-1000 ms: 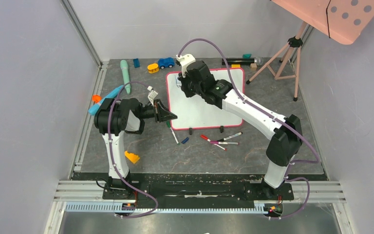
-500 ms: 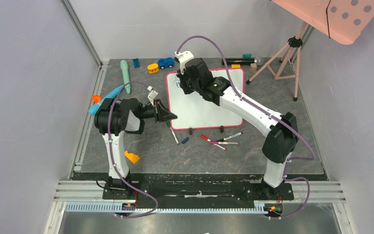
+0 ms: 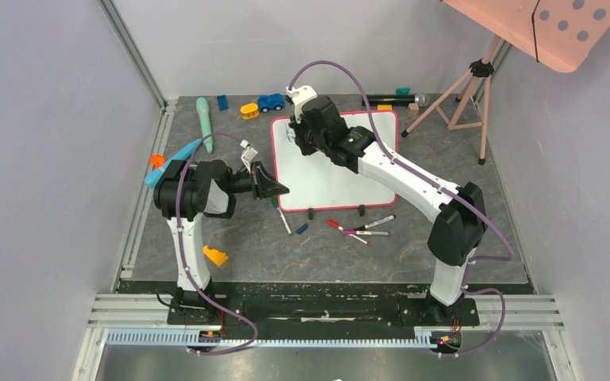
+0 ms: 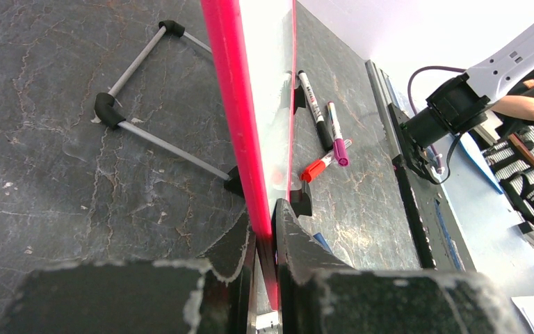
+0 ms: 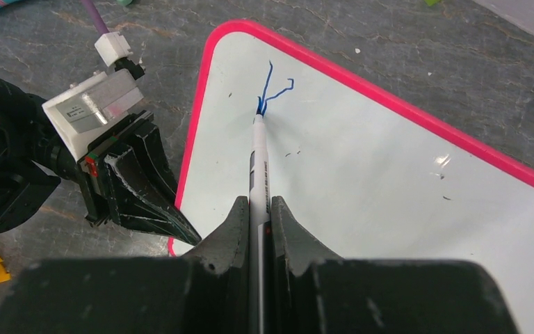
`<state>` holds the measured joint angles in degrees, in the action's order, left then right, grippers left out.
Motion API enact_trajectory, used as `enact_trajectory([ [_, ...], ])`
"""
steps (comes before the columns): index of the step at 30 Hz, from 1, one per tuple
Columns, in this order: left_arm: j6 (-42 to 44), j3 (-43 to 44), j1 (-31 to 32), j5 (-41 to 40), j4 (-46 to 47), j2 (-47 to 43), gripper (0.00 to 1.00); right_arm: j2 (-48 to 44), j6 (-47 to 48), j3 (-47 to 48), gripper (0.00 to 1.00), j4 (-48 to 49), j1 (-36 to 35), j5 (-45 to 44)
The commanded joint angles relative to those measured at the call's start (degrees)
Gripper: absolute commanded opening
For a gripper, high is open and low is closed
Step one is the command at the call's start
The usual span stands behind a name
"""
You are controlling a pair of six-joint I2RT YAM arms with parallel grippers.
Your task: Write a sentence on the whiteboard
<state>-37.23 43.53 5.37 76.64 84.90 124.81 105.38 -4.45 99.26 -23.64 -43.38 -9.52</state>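
Two blue strokes (image 5: pixel 276 90), unreadable, sat at 11 o'clock corner of glossy pink-framed whiteboard (image 5: pixel 389 174) on mottled gray counter (image 3: pixel 246 242); right tool (image 5: pixel 259 207) clamped white marker (image 5: pixel 258 156), tip touching board; left tool (image 4: pixel 264 231) clamped frame edge.

We are counting one whiteboard (image 3: pixel 318 186), one white marker (image 5: pixel 259 167) on it, four loose markers (image 3: pixel 283 216) (image 3: pixel 335 225) (image 3: pixel 377 222) (image 3: pixel 369 232), one blue marker cap (image 3: pixel 302 228), one blue toy car (image 3: pixel 270 101), one yellow toy (image 3: pixel 249 110), one orange wedge (image 3: pixel 215 255), one tripod (image 3: pixel 481 69) and two robot arms (image 3: pixel 194 190) (image 3: pixel 401 175).
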Motion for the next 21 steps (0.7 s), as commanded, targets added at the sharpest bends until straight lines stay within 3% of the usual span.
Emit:
enact_trajectory([
  [1,7.2,0.0,0.1,2.2,4.3,1.2,0.02,-2.4,0.4,-1.6,0.00,0.6,0.5,-2.0],
  [21,7.2,0.0,0.1,2.2,4.3,1.3,0.02,-6.7,-0.4,-7.8,0.00,0.7,0.7,-3.3],
])
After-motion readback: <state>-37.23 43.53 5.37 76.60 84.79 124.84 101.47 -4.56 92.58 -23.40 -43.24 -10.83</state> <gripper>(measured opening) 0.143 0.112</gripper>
